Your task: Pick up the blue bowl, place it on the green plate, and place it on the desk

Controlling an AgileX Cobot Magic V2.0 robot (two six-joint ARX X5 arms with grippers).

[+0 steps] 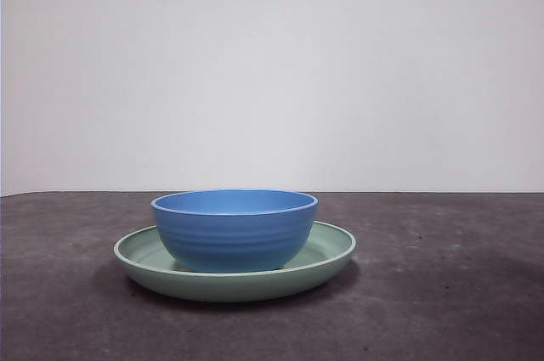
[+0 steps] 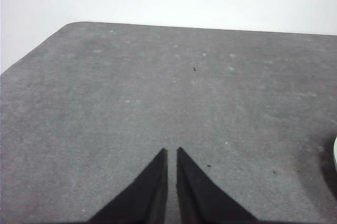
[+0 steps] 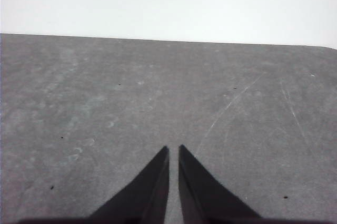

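The matte medium-blue ridged round bowl [image 1: 235,229] sits upright inside the wide, shallow mint-green round plate [image 1: 327,252] on the dark grey speckled desk [image 1: 442,293]. The left gripper [image 2: 171,150] and right gripper [image 3: 174,147], jaws pressed nearly together, hover over bare desk, well apart from the bowl.

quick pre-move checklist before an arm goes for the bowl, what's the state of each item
1. Blue bowl upright, sitting inside the green plate: ok.
2. Bowl rim free of any arm or pincer in the front view: ok.
3. Plate lying flat on the desk: ok.
4. Left pincer holding nothing, jaws nearly together, over bare desk with only a sliver of the plate's rim in its view: ok, but it must open before a grasp.
5. Right pincer holding nothing, jaws nearly together, over bare desk: ok.
6. Bowl empty inside: cannot tell, the front view is too low.
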